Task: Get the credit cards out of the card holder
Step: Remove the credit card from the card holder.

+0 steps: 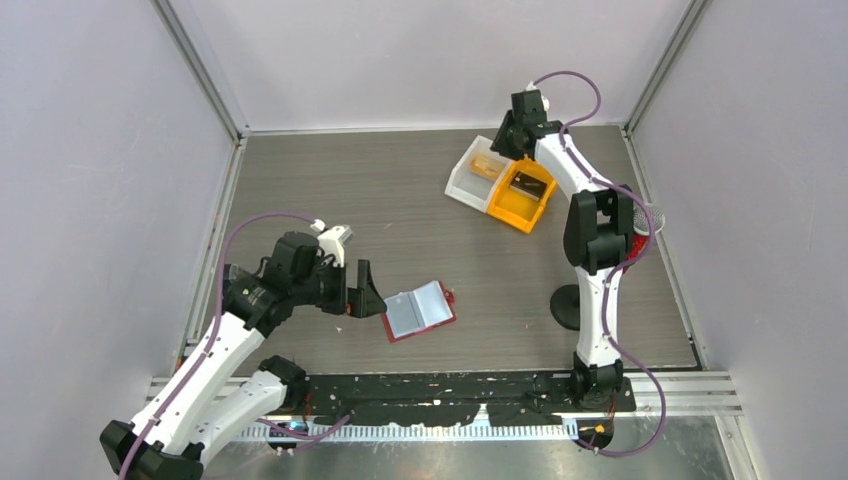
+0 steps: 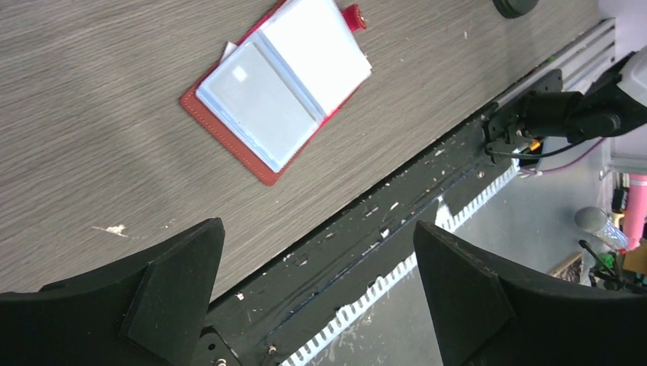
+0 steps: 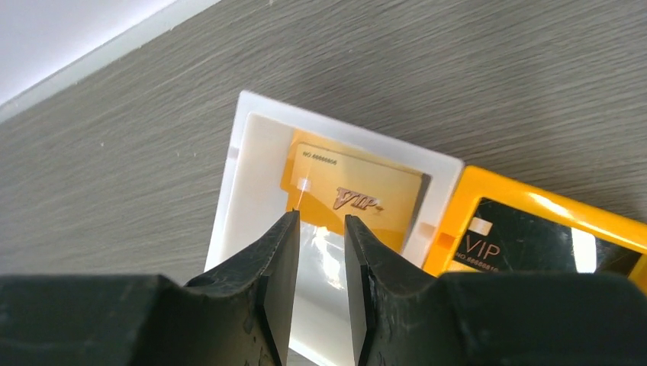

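Left gripper [image 1: 362,297] hovers low over the table with its jaws set wide apart and nothing between them. Directly ahead of its fingertips, near but not touching, lies the card holder [image 1: 420,311], spread open and flat with the pale lining facing up. The two clear sleeves on view appear blank; whether a card sits in a leaf underneath cannot be told. Well beyond, at the far side of the table, the right gripper [image 3: 319,225] points down into the white bin [image 3: 229,198], its fingers drawn close with a narrow gap between them, gripping nothing. A gold credit card [image 3: 355,194] lies flat on the bin floor just past those fingertips. Beside the gripper, to its right, the orange bin [image 3: 473,198] touches the white one and holds a black credit card [image 3: 526,248]. Judged from this layout, the step in hand is the deposit of a card, and the task looks close to complete. Next, the right arm needs a straight lift clear of the bin wall, and the left arm should turn the sleeves to confirm no card remains.
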Tool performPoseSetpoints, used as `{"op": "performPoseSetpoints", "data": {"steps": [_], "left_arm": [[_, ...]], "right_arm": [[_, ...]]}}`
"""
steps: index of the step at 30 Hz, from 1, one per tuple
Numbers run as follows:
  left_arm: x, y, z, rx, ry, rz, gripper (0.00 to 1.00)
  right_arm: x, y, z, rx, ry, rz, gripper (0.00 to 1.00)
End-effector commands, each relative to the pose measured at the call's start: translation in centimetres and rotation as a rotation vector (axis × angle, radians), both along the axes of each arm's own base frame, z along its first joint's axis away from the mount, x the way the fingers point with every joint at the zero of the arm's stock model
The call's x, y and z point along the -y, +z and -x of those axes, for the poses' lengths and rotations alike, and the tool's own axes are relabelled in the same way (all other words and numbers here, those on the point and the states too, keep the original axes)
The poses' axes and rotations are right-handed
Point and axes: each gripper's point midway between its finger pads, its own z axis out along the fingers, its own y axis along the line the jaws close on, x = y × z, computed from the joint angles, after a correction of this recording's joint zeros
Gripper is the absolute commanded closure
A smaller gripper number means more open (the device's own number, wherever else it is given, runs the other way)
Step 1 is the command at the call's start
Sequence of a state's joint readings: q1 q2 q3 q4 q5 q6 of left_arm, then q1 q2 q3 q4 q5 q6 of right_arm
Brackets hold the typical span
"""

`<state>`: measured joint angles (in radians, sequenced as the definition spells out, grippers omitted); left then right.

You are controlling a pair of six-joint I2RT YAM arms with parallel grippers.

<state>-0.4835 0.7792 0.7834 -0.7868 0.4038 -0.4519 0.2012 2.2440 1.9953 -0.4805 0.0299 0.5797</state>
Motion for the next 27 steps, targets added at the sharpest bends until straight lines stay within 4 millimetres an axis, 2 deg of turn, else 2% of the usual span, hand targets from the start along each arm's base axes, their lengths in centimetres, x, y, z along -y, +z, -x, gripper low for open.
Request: {"op": "performPoseSetpoints", "data": {"steps": [1,3,4,5,6,7,8,9,10,11,13,17,18,21,22,23,24,25,26,27], "left_arm": [[-0.7,1.4,-1.0,0.062,0.05,-0.026,0.01],[-1.3,1.1,-1.3,0.06,0.098,-0.041,0.01],[-1.5,1.0,-1.4,0.06,0.113,-0.05,0.01],[-1.6,0.9,-1.4,0.062,0.113,-0.055,0.01],[-1.6,0.7,-1.3,0.058,0.106,-0.059,0.01],[-1.5,0.5,-1.1,0.046,0.093,-0.062,0.01],[-1.4,0.3,-0.9,0.031,0.081,-0.061,0.01],[-1.3,-0.1,-0.7,0.014,0.073,-0.061,0.03],[-1.1,-0.5,-0.6,-0.002,0.068,-0.059,0.05],[-0.9,-1.0,-0.4,-0.022,0.061,-0.055,0.07],[-0.4,-1.5,-0.4,-0.047,0.058,-0.034,0.11],[-0.1,-2.9,-0.7,-0.091,0.098,-0.022,0.13],[-0.3,-3.3,-0.8,-0.097,0.121,-0.031,0.14],[-1.1,-3.9,-1.3,-0.081,0.175,-0.06,0.15],[-1.2,-3.7,-1.4,-0.069,0.182,-0.056,0.14],[-1.2,-3.4,-1.4,-0.059,0.182,-0.047,0.14],[-1.1,-3.0,-1.3,-0.049,0.178,-0.038,0.14],[-1.2,-2.6,-1.4,-0.038,0.178,-0.035,0.13],[-1.3,-2.1,-1.4,-0.023,0.179,-0.031,0.13],[-1.4,-1.6,-1.5,-0.003,0.186,-0.028,0.12]], "right_arm": [[-2.5,7.0,0.7,0.153,0.123,0.065,0.64],[-3.7,7.1,1.4,0.164,0.17,0.089,0.64],[-4.4,6.5,2.0,0.155,0.196,0.098,0.64],[-4.9,7.1,2.3,0.179,0.224,0.107,0.64],[-5.6,6.5,3.0,0.172,0.248,0.116,0.64],[-6.4,7.4,3.4,0.197,0.29,0.106,0.64],[-7.2,6.7,4.2,0.185,0.316,0.109,0.64],[-7.7,7.3,4.7,0.199,0.339,0.107,0.64],[-8.5,6.8,5.5,0.186,0.365,0.107,0.64],[-8.9,7.4,6.2,0.197,0.387,0.107,0.64],[-10.3,7.3,8.0,0.191,0.439,0.107,0.64],[-14.0,6.7,13.2,0.165,0.557,0.093,0.62],[-14.2,6.3,14.6,0.153,0.569,0.086,0.62],[-16.5,5.4,19.0,0.128,0.64,0.056,0.57],[-16.4,4.6,20.4,0.109,0.636,0.05,0.54],[-17.4,4.3,21.9,0.104,0.66,0.046,0.53],[-17.4,3.4,23.3,0.087,0.653,0.035,0.51],[-17.9,1.6,25.5,0.049,0.68,0.038,0.5],[-18.6,2.1,26.3,0.066,0.669,0.005,0.47],[-19.3,0.7,28.5,0.037,0.7,0.007,0.45]]}}
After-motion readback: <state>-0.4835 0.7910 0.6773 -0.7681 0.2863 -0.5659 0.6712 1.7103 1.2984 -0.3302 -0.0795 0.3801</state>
